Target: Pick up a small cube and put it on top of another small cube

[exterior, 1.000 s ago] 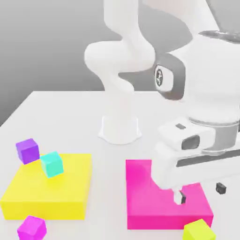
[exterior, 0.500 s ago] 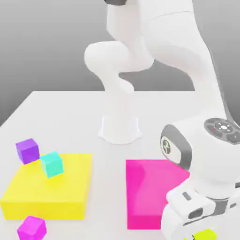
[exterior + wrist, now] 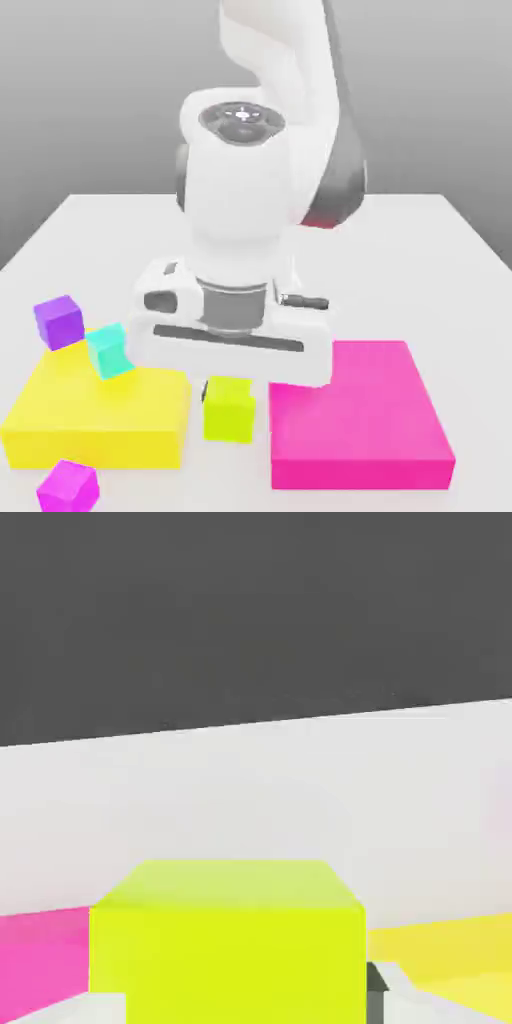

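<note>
Lime cube: the small matte lime yellow-green cube (image 3: pixel 228 408) hangs right under the white robot hand (image 3: pixel 232 325), in the gap between the two flat blocks. It looks lifted a little off the white desk (image 3: pixel 90 240).
Which way it points: it's a cube, so no real long axis. It sits level and upright, one face square to the exterior camera and its top face flat. In the hand view the cube (image 3: pixel 226 937) also shows one flat face on, with the top edge level.
Fingers: clenched on the lime cube; the gripper (image 3: pixel 228 385) points straight down over it.
Flat blocks: the big flat yellow block (image 3: pixel 90 415) lies to the exterior view's left of the cube, the big flat magenta block (image 3: pixel 360 420) to its right.
Other cubes: a small teal cube (image 3: pixel 108 350) sits tilted on the yellow block. A small purple cube (image 3: pixel 58 322) is just beside that block's far corner, and a small magenta-purple cube (image 3: pixel 68 488) is at its near edge.
</note>
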Tool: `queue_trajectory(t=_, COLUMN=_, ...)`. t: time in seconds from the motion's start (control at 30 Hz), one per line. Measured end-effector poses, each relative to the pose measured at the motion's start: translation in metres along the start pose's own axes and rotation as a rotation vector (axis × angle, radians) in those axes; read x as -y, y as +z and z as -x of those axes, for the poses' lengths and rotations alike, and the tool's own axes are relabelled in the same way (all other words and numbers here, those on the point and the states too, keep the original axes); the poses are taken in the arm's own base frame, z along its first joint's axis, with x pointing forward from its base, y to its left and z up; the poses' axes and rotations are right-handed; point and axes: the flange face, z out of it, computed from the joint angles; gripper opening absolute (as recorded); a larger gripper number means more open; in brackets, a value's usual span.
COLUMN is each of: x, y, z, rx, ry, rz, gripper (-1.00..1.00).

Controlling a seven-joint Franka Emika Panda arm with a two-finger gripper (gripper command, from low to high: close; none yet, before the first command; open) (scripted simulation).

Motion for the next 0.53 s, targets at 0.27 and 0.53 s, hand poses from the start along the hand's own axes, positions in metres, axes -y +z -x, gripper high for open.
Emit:
queue_trajectory(t=0.27, x=-0.143, y=-0.025, z=-0.033, rx=0.054, ry=0.405, rz=-0.025, gripper=-1.00)
queue_trajectory(t=0.53, x=-0.158, y=0.033, z=-0.031, rx=0.064, ry=0.457, rz=-0.032, gripper=1.00)
